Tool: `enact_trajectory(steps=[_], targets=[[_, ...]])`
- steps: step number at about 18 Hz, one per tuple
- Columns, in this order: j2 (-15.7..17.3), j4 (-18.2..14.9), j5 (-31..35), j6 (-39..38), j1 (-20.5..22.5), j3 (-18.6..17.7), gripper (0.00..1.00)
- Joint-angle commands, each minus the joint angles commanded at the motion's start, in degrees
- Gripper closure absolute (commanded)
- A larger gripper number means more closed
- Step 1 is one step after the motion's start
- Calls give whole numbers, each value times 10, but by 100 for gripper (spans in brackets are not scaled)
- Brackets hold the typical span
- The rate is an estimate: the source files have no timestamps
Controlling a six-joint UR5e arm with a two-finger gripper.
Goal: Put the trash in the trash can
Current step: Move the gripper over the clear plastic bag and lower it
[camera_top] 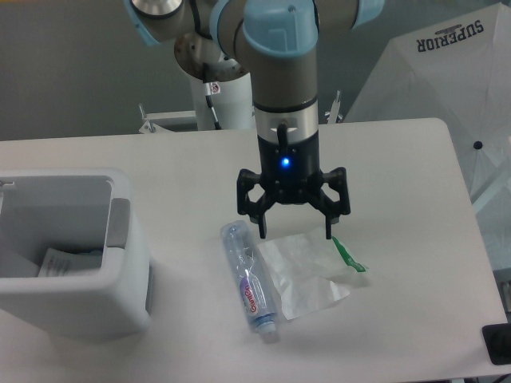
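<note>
Black two-finger gripper [295, 232] spread wide, holding nothing, poised over thin clear plastic bag with green strip [307, 271]. Small clear plastic bottle, red-and-white label [249, 277], lies on white table [399, 199] touching bag's left edge. Boxy pale grey bin [72, 255] stands well left.

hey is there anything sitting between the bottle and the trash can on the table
Nothing visible does. The bottle lies beside the plastic bag, and only bare table separates it from the trash can. The open gripper hangs above both, with nothing between it and them.
</note>
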Motion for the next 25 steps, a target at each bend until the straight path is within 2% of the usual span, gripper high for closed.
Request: enact_trajectory(steps=[5, 9, 13, 16, 19, 21, 23, 25], targets=[[-15, 3, -3, 21, 24, -1, 0], [-51, 61, -3, 25, 40, -6, 0], [-100, 116, 3, 25, 46, -18, 0], [-89, 113, 11, 25, 67, -22, 0], [-58, 110, 14, 33, 95, -58, 0], [-56, 99, 36, 56, 98, -74, 0], [-59, 91, 85, 74, 97, -93, 0], [-64, 86, 101, 78, 99, -98, 0]])
